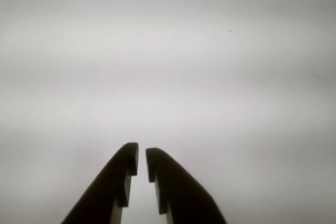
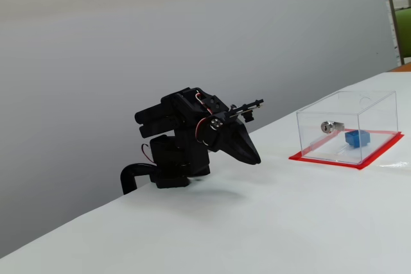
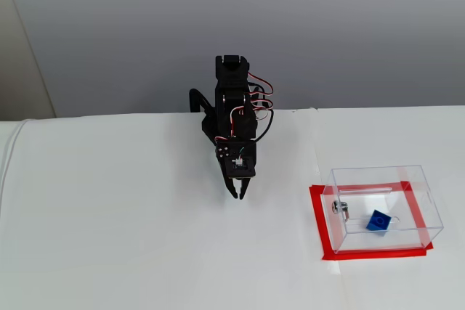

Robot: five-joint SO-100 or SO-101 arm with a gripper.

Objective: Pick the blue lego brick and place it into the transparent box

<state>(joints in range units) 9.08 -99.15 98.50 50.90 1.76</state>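
The blue lego brick lies on the floor inside the transparent box, near its silver lock fitting. The box stands on a red base at the right in both fixed views. My gripper is folded low over the white table, well to the left of the box and apart from it. Its dark fingers are nearly together with nothing between them. The wrist view shows only bare white surface beyond the fingertips.
The black arm base sits at the table's back edge against a grey wall. Red tape frames the box's footprint. White tabletop stretches to the left of and in front of the arm.
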